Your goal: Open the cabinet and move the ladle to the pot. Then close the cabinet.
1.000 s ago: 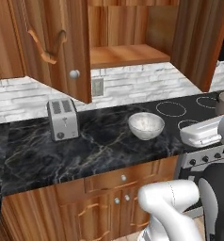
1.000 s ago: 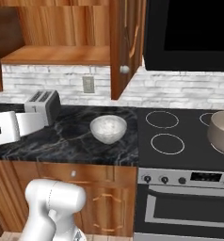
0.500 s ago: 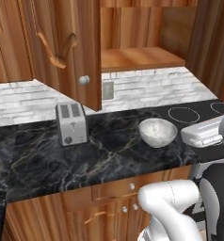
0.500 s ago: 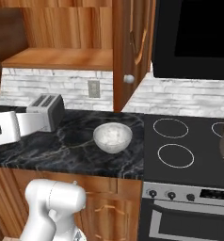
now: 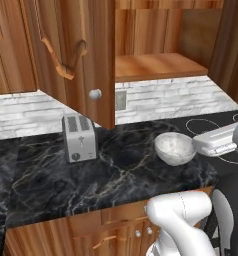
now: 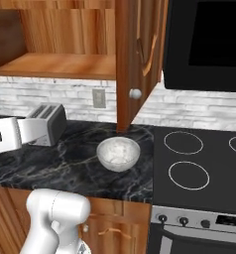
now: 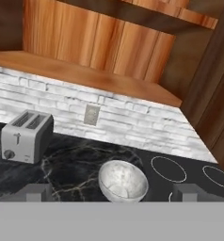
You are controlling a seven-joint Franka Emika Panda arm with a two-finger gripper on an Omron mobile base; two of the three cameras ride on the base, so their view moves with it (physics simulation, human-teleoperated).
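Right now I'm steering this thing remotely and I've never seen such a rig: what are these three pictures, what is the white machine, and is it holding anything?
The white machine is a robot arm on a base that can drive. Two pictures come from cameras on that base, looking forward from behind the arm on its left and right. The third comes from a camera on the hand, whose two dark fingertips rise at the bottom, standing wide apart with nothing between them.

Ahead is a kitchen. On the dark marble counter stand a silver toaster and a white speckled bowl. To the right is a black stovetop. Above, the wooden cabinet has its doors swung open, and the part of its shelf you can see is bare.
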